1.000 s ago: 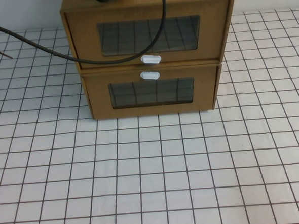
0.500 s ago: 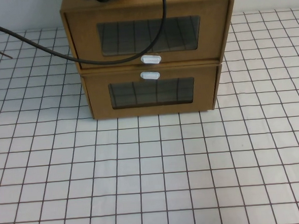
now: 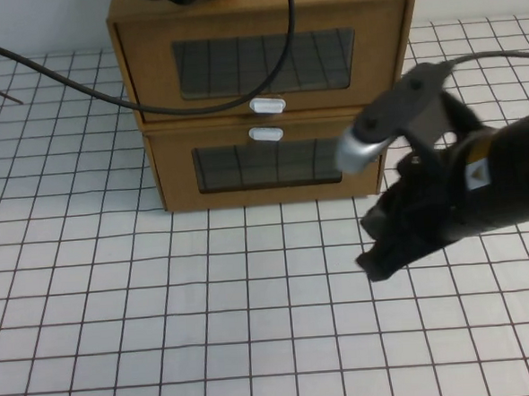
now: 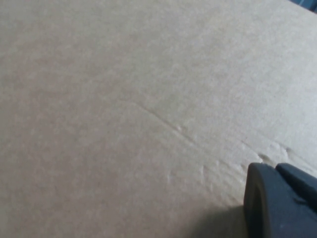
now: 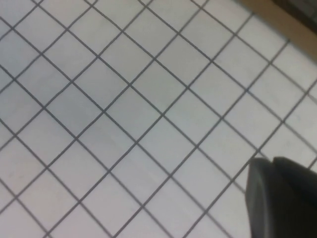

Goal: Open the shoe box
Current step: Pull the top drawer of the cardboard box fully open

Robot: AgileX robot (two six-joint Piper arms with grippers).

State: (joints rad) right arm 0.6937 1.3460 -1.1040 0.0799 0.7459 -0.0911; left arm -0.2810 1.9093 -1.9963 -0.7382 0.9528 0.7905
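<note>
A white gridded tablecloth is covering the table under the lower shoe box, which is sitting closed at the far middle. The upper shoe box is resting on top of it, also closed. Each of the 2 is showing a dark window in its front.

The right arm is reaching in just in front of the lower shoe box's right corner. A black cable is hanging in a loop just above the lower shoe box.

The right gripper is hovering over the cloth near that same corner, pinched closed on nothing. The left gripper is lying close against plain cardboard above the lower shoe box. Whether it is open or closed cannot be told.

The lower shoe box's white handle is sitting at its top edge, with the upper handle just above.
</note>
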